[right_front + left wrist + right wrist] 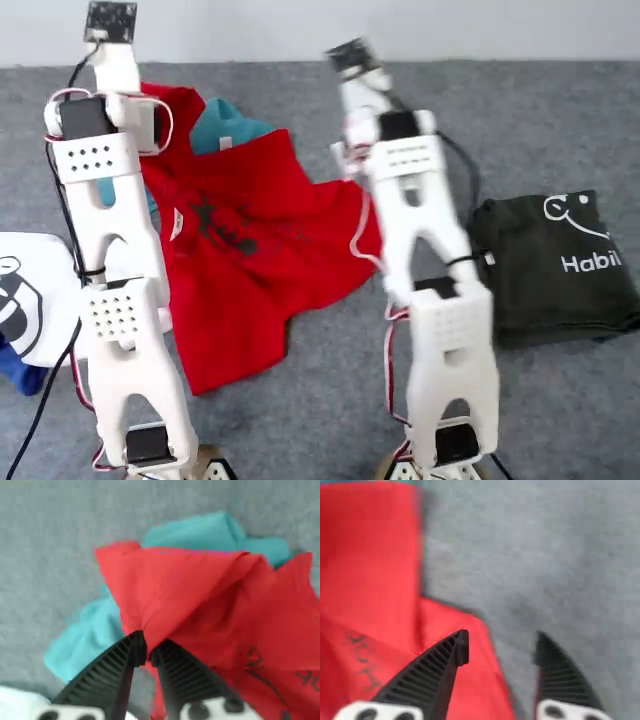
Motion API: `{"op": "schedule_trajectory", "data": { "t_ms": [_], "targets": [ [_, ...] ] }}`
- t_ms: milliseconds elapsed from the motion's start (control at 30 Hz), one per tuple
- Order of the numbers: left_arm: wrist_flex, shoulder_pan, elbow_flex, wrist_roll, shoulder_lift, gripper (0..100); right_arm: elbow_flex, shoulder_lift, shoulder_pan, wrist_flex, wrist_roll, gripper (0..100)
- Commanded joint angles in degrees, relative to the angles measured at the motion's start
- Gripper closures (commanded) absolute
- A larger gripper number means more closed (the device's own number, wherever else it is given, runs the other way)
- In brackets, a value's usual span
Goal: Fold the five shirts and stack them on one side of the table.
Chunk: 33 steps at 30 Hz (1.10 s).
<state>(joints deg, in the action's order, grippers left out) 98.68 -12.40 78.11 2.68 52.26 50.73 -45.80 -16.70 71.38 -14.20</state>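
A red shirt (pixel 240 260) with a dark print lies spread between my two arms, over a teal shirt (pixel 225 125) that peeks out at the far side. My left gripper (pixel 147 647) is shut on a bunched fold of the red shirt (pixel 200 595), with the teal shirt (pixel 210 530) behind it; in the high view the left gripper (pixel 150 108) sits at the shirt's far left corner. My right gripper (pixel 501 645) is open at the red shirt's (pixel 370 570) right edge, one finger over the cloth and the other over bare table.
A folded black shirt (pixel 555 265) with white print lies at the right. A white shirt (pixel 25 295) with a black print lies at the left edge, a blue piece (pixel 18 375) under it. The table (pixel 330 400) is grey fabric.
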Motion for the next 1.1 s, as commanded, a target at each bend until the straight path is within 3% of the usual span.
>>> {"op": "schedule_trajectory", "data": {
  "t_ms": [0,167,367,567,700,800,867,1067],
  "targets": [
    [2.0,-1.0,-3.6,-5.4,-1.1,99,10.7,-4.7,-3.4,-4.0,-0.3,73.7],
    [2.0,-1.0,-14.4,-5.5,-3.2,99,21.2,-17.2,-7.2,-9.8,4.1,73.8],
    [1.9,-0.7,-20.4,-5.5,-6.2,99,33.2,-31.2,-9.3,-11.0,4.0,80.3],
    [1.9,-0.6,-20.6,-5.5,-7.3,99,37.5,-38.0,-9.1,-10.3,-1.0,81.1],
    [1.9,-0.6,-20.7,-5.5,-8.0,99,37.4,-36.8,-9.4,-6.4,-5.3,84.2],
    [1.9,-0.1,-20.7,-5.5,-8.4,99,37.5,-36.7,-8.5,-5.3,-8.5,99.8],
    [1.9,0.4,-20.7,-5.5,-8.5,99,37.7,-36.1,-7.5,-4.3,-8.6,95.7],
    [1.9,0.1,-20.8,-5.5,-8.5,99,46.2,-31.8,-4.0,10.5,-8.6,99.0]
  ]
}}
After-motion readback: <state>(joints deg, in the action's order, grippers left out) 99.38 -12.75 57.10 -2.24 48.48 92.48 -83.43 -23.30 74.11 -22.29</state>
